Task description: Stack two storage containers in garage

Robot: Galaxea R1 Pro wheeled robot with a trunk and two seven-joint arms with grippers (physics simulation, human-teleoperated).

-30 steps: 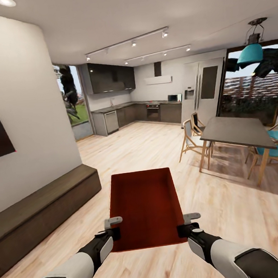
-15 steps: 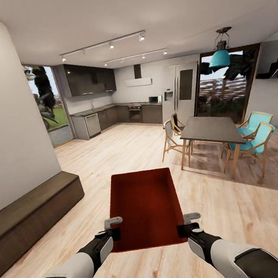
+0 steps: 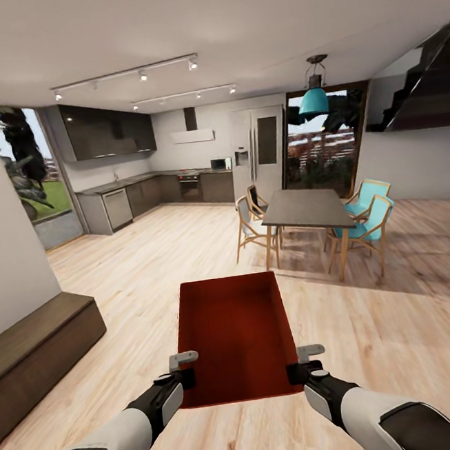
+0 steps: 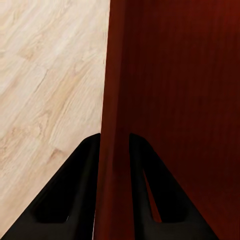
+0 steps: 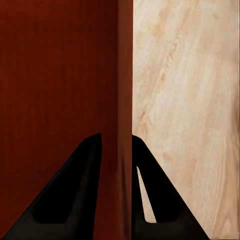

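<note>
- Storage container (image 3: 237, 338) is held off the wood floor (image 3: 152, 260) betw. both grippers: left gripper (image 3: 183, 375) clamped on its left wall, right gripper (image 3: 300, 368) on its right.
- Dining table (image 3: 305, 208) w/ chairs (image 3: 364, 218) seen ahead-right of right gripper; low cabinet (image 3: 37, 348) left of left gripper.

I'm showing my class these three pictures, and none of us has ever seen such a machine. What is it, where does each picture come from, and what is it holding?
It is a wheeled robot with two arms, drawn by a computer simulation. The wide picture comes from a camera on its head, looking forward and down over both arms. The other two come from cameras near each pincer, looking along its two dark fingers.

Both arms carry one red-orange storage container, open on top and empty. The left pincer grips its left wall, one finger either side; the right pincer grips the right wall likewise.

Below is a light wood floor. Ahead stand a dining table with chairs and a kitchen; a low dark cabinet runs along the left.
</note>
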